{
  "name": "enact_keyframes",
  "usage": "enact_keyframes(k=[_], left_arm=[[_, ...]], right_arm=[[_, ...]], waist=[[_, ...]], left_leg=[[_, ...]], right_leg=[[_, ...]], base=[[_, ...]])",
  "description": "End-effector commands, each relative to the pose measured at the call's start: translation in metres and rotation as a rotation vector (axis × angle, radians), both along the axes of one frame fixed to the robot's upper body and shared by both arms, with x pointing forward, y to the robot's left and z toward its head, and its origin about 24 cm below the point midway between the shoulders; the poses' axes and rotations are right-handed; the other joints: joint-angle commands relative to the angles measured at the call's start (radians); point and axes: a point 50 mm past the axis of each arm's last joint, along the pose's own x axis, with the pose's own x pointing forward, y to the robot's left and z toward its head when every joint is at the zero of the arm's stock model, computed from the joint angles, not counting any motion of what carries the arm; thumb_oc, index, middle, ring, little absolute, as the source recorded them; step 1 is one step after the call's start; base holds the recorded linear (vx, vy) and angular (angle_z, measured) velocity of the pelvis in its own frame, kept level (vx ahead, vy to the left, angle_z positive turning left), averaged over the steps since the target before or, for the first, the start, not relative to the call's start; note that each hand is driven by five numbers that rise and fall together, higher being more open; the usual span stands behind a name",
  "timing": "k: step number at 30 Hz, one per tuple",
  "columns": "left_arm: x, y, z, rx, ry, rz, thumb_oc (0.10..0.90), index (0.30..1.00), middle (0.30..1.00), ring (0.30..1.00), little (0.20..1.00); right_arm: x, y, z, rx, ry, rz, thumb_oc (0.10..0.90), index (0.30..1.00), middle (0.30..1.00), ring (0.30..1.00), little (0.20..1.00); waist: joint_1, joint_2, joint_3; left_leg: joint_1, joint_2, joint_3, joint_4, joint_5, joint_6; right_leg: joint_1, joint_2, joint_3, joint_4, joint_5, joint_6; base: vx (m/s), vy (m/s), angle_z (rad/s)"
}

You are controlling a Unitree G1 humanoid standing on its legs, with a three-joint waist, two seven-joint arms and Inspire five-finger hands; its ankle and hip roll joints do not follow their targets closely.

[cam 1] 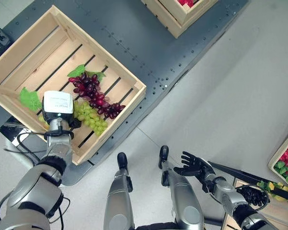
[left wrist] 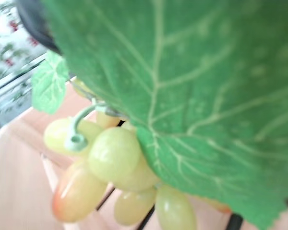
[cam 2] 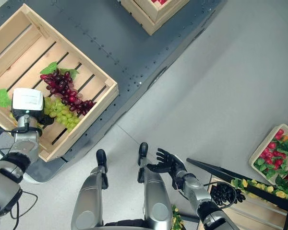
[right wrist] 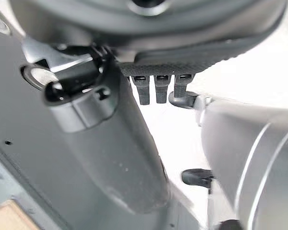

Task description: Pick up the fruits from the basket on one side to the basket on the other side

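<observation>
A slatted wooden crate (cam 1: pixel 116 67) sat on a dark grey platform (cam 1: pixel 149 43) beside the pale floor (cam 1: pixel 230 96). Inside it lay a bunch of red grapes (cam 1: pixel 92 93) with a green leaf, and touching it, nearer the crate's front corner, a bunch of green grapes (cam 1: pixel 92 116). The left robot hand (cam 1: pixel 57 108) reached into the crate from its near side, just beside the green grapes; its wrist block covered the fingers, so I could not tell whether they were apart or closed. Up close, the left wrist view showed pale green grapes (left wrist: pixel 113 158) on a curled stem under a large green leaf (left wrist: pixel 192 91), hanging above the crate's slats. The right robot hand (cam 1: pixel 192 165) hung over the floor, well apart from the crate, fingers spread and relaxed, holding nothing. A second wooden crate (cam 1: pixel 180 14) with red fruit stood at the platform's far edge. Near the right arm, a basket of dark grapes (cam 2: pixel 225 193) sat among other fruit
</observation>
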Motion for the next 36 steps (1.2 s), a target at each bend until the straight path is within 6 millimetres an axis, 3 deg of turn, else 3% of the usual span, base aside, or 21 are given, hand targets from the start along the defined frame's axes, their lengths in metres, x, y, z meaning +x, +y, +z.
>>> enact_keyframes(k=[1,8,14,19,25,28,31,36], left_arm=[[-0.011,0.012,0.05,0.079,-0.342,-0.05,0.4,0.3,0.3,0.3,0.3],[-0.044,0.009,0.041,0.066,-0.462,-0.118,0.4,0.3,0.3,0.3,0.3],[-0.073,0.01,0.05,0.051,-0.577,-0.172,0.4,0.3,0.3,0.3,0.3],[-0.094,-0.003,0.05,0.109,-0.553,-0.317,0.4,0.3,0.3,0.3,0.3],[-0.09,-0.025,0.06,0.195,-0.354,-0.515,0.4,0.3,0.3,0.3,0.3],[-0.083,-0.039,0.069,0.247,-0.34,-0.63,0.4,0.3,0.3,0.3,0.3],[-0.072,-0.066,0.08,0.329,-0.362,-0.805,0.4,0.3,0.3,0.3,0.3],[-0.059,-0.105,0.095,0.384,-0.436,-1.001,0.4,0.3,0.3,0.3,0.3]], right_arm=[[-0.017,-0.032,0.01,0.019,-0.092,-0.153,0.8,0.9,0.9,0.9,0.9],[-0.033,-0.039,0.009,0.05,-0.121,-0.244,0.8,0.9,0.9,0.9,0.9],[-0.044,-0.043,0.016,0.083,-0.178,-0.311,0.8,0.9,0.9,0.9,0.9],[-0.045,-0.041,0.045,0.103,-0.31,-0.246,0.8,0.9,0.9,0.9,0.9],[-0.027,-0.036,0.097,0.169,-0.462,-0.076,0.8,0.9,0.9,0.9,0.9],[-0.014,-0.026,0.12,0.222,-0.47,0.055,0.8,0.9,0.9,0.9,0.9],[0.001,-0.009,0.144,0.293,-0.504,0.189,0.8,0.9,0.9,0.9,0.9],[0.014,0.015,0.166,0.366,-0.55,0.298,0.8,0.9,0.9,0.9,0.9]], waist=[[0.027,0.064,-0.068],[0.056,0.085,-0.131],[0.077,0.089,-0.22],[0.079,0.098,-0.301],[0.075,0.111,-0.366],[0.072,0.121,-0.379],[0.069,0.123,-0.395],[0.067,0.128,-0.421]], left_leg=[[-0.019,-0.049,-0.004,0.071,-0.034,-0.011],[0.068,-0.058,-0.021,-0.017,-0.021,-0.015],[0.177,-0.062,-0.038,-0.121,-0.007,-0.021],[0.271,-0.053,-0.058,-0.214,0.015,-0.029],[0.339,-0.048,-0.06,-0.271,0.02,-0.031],[0.363,-0.048,-0.059,-0.276,0.013,-0.03],[0.381,-0.049,-0.053,-0.276,0.004,-0.032],[0.398,-0.05,-0.053,-0.276,-0.009,-0.031]], right_leg=[[0.076,-0.037,-0.015,0.039,-0.091,0.049],[0.162,-0.046,-0.049,-0.017,-0.091,0.054],[0.268,-0.049,-0.077,-0.091,-0.078,0.065],[0.346,-0.041,-0.084,-0.136,-0.072,0.066],[0.398,-0.038,-0.093,-0.175,-0.058,0.075],[0.422,-0.042,-0.1,-0.196,-0.046,0.08],[0.445,-0.046,-0.103,-0.218,-0.033,0.085],[0.462,-0.053,-0.106,-0.23,-0.028,0.089]], base=[[0.04,-0.041,0.02],[0.05,-0.053,0.13],[0.08,-0.068,0.18],[0.11,-0.044,0.09],[0.06,-0.043,0.03],[0.01,-0.01,0.01],[0.0,0.0,0.0],[0.03,-0.014,0.07]])
